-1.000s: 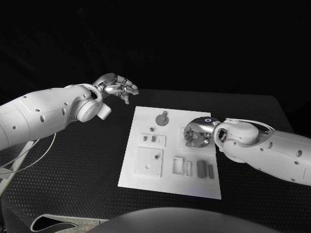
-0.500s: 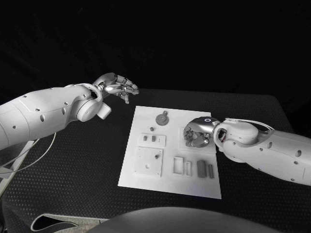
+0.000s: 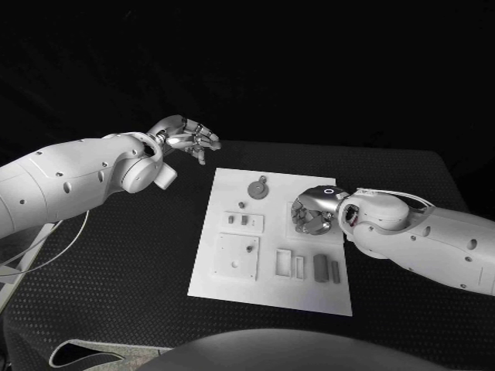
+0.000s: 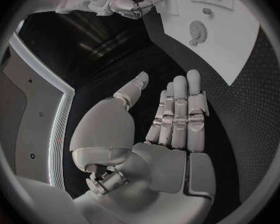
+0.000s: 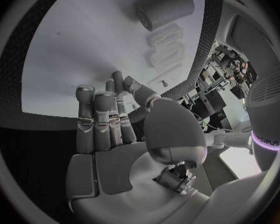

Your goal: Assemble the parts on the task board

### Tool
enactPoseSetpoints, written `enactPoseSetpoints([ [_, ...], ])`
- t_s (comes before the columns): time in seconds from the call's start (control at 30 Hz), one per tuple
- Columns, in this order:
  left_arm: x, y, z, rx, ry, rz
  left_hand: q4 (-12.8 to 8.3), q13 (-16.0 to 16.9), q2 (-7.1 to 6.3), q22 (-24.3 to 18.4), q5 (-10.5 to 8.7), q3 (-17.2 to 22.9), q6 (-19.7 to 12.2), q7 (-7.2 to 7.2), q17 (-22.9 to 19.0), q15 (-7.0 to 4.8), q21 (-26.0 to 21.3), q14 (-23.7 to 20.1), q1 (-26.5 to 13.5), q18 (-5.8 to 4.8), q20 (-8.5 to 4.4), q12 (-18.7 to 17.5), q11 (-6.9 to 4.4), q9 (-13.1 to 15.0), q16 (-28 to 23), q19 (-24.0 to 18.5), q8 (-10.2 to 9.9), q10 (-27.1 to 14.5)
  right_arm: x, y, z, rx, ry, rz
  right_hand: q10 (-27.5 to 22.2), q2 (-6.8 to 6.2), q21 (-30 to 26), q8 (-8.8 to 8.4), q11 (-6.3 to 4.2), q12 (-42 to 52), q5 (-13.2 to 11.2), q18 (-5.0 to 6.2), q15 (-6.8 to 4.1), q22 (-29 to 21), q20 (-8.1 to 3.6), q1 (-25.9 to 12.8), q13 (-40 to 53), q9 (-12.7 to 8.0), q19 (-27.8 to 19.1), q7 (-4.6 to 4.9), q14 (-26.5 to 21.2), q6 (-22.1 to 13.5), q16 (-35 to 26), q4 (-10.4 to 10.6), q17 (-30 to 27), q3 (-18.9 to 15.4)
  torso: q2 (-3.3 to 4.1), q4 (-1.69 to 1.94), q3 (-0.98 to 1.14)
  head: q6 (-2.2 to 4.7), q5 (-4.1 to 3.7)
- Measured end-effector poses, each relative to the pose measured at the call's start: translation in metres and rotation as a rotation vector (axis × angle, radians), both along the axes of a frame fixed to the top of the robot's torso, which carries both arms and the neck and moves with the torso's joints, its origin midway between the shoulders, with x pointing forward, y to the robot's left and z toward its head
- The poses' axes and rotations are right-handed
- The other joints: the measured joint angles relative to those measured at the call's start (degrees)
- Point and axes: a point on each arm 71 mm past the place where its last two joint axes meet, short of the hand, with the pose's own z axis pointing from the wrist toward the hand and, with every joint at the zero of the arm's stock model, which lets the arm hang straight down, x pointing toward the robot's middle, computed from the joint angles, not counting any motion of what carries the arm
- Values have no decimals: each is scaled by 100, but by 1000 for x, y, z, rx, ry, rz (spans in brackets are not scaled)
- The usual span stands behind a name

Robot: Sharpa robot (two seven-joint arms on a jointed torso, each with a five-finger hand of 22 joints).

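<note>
Both hands empty at the board.
Left hand [image 3: 185,137] off the board's [image 3: 272,286] far corner, fingers loose; right hand [image 3: 313,210] low over its right side, fingers curled, close together.

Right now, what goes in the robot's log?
left hand: open, off board | right hand: curled, over task board | parts: lying untouched

The scene is dim, the room behind lost in black. Light from above makes the task board [image 3: 272,243] the brightest surface, with glints on the silver fingers [image 3: 194,141]. Both wrist views bend straight edges and darken toward the rim.
</note>
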Motion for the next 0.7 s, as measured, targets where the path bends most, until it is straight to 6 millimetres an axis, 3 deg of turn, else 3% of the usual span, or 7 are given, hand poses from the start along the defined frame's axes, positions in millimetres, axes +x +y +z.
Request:
enactPoseSetpoints([
  [0.23,0,0,0,0,1,-1,0,0,0,-1,0,0,0,0,0,0,-4,0,0,-2,-17,0,0,0,1,17,0,0,-1,-1,0,-1,-11,0,28,24,29,69,-10,45,-22,-4,-21,0,-34,-25,116,55,51,-34,21,71,31,-10,3,210,1,-1,1,-3,0],
  [0.7,0,1,0,0,2,-1,16,-1,0,4,0,16,0,0,5,0,-5,0,0,-2,-17,0,-2,-1,1,17,0,1,-4,-2,9,35,-41,6,39,37,57,70,-20,46,6,-17,-39,2,-24,-41,171,89,61,-35,39,71,51,-6,13,280,0,-4,2,-15,19],
])
